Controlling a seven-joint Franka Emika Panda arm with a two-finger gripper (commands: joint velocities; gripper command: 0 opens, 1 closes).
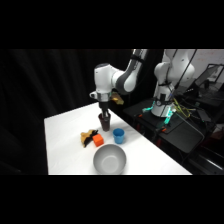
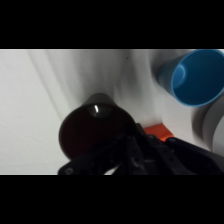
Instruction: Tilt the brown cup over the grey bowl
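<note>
Brown cup (image 1: 105, 122) seemingly gripped by pincer (image 1: 104, 116).

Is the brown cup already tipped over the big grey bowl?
No, the brown cup is held upright by the gripper, well behind the grey bowl.

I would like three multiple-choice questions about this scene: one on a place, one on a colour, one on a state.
1. Where is the grey bowl?
A. at the table's near edge
B. at the far corner
C. under the arm's base

2. What colour is the small cup beside the brown cup?
A. red
B. blue
C. yellow

3. How does the brown cup stand?
A. tipped over the bowl
B. lying on its side
C. upright, with the gripper on it

Answers: 1 A, the bowl sits nearest the camera. 2 B, both views show it blue. 3 C, the side view shows it upright, away from the bowl.
</note>
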